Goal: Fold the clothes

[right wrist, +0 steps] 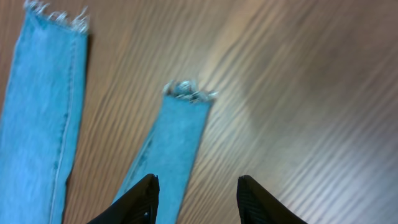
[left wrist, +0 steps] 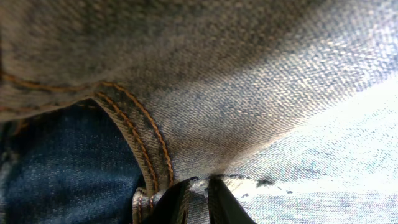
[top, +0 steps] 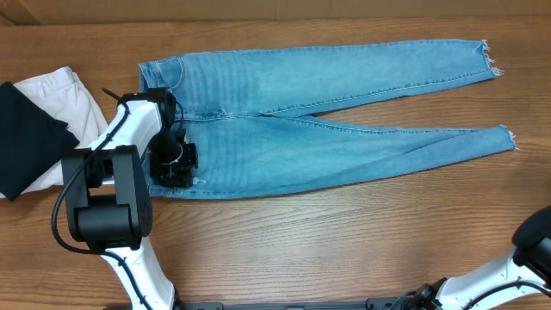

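The light blue jeans (top: pixel 327 112) lie flat on the wooden table, waist at the left, both legs running right to frayed hems. My left gripper (top: pixel 178 164) sits at the near corner of the waistband and is shut on the jeans' denim edge (left wrist: pixel 200 186), by an orange-stitched seam (left wrist: pixel 149 146). My right gripper (right wrist: pixel 196 186) is open and empty, held above the table beside the near leg's frayed hem (right wrist: pixel 186 93). The far leg (right wrist: pixel 43 106) shows at the left of the right wrist view. In the overhead view only part of the right arm (top: pixel 538 237) shows.
A folded black garment (top: pixel 26 138) lies on a folded white garment (top: pixel 65 99) at the table's left edge, just left of the left arm. Bare wood (top: pixel 344 241) lies in front of the jeans.
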